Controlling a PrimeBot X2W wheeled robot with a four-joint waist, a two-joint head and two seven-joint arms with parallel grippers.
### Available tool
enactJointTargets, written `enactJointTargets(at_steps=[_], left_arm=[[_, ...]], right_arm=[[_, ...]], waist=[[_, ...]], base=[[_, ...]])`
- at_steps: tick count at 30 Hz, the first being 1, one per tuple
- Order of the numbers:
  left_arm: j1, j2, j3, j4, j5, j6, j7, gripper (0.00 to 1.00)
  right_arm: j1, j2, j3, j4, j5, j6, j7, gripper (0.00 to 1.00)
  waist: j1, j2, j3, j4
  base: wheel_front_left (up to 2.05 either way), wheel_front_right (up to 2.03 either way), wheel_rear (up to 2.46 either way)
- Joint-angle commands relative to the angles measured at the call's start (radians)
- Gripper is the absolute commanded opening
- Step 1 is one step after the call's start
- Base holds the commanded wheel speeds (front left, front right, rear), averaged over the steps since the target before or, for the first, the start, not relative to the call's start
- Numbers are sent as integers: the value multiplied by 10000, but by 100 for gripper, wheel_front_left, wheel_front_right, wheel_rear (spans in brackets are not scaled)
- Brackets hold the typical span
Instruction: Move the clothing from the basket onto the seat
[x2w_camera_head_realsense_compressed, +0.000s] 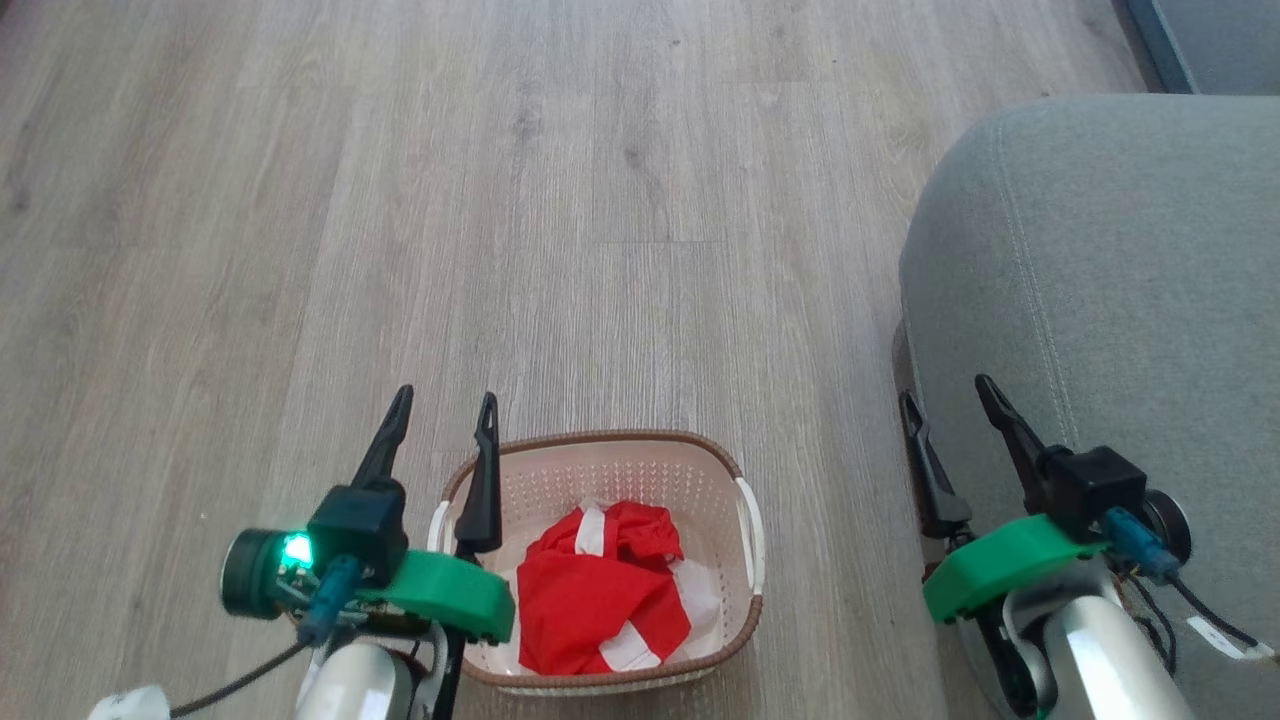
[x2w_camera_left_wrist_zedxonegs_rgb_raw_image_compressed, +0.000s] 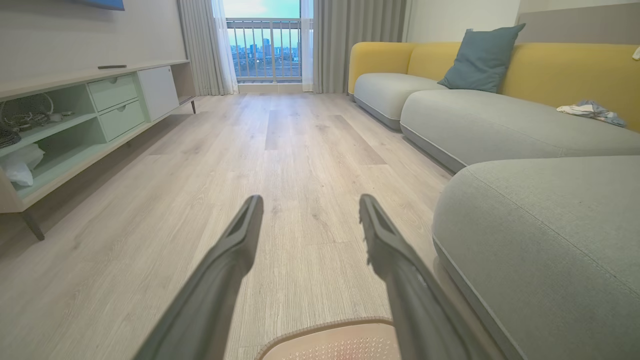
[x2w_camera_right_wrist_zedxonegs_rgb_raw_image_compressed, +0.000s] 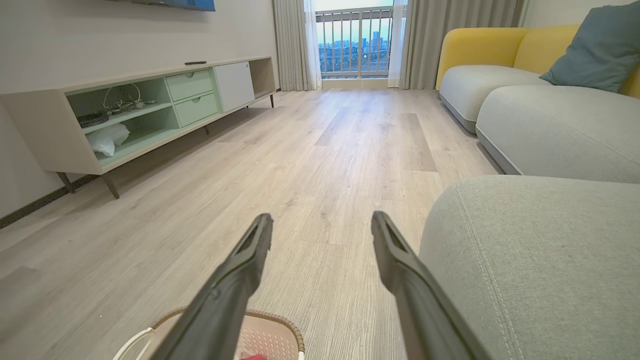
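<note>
**Basket loaded, both grippers spread and empty**

The wooden floor (x2w_camera_head_realsense_compressed: 500, 200) runs open to the far side and to the left of the basket (x2w_camera_head_realsense_compressed: 600, 437). On the right, the rounded corner of the grey seat (x2w_camera_head_realsense_compressed: 1120, 280) bulges toward the basket, with a strip of bare floor between them. Farther off, a low cabinet (x2w_camera_right_wrist_zedxonegs_rgb_raw_image_compressed: 150, 110) lines the left wall and a yellow-backed sofa (x2w_camera_left_wrist_zedxonegs_rgb_raw_image_compressed: 500, 115) continues beyond the seat on the right.

The basket stands on the floor near the robot. The clothing (x2w_camera_head_realsense_compressed: 600, 590), red with white stripes, lies crumpled inside it toward the near side.

The left gripper (x2w_camera_head_realsense_compressed: 447, 395) hangs above the basket's left rim, fingers wide apart and grasping nothing. The right gripper (x2w_camera_head_realsense_compressed: 946, 388) hovers at the seat's left edge, likewise released.
</note>
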Motion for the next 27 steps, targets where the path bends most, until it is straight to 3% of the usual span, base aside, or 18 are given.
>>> enactJointTargets(at_steps=[1,11,27], left_arm=[[-174,-65,362,-285,388,-146,-200,100],[-103,-151,502,-130,804,-606,-304,100],[-55,-157,432,247,498,-778,-304,100]], right_arm=[[-541,66,294,-276,-366,0,-204,100],[-582,68,377,-119,-601,0,-310,100],[-685,68,428,88,-423,0,-310,100]], waist=[[0,0,4,1],[0,0,-10,-16],[0,0,25,-91]], base=[[0,0,0],[0,0,0],[0,0,0]])
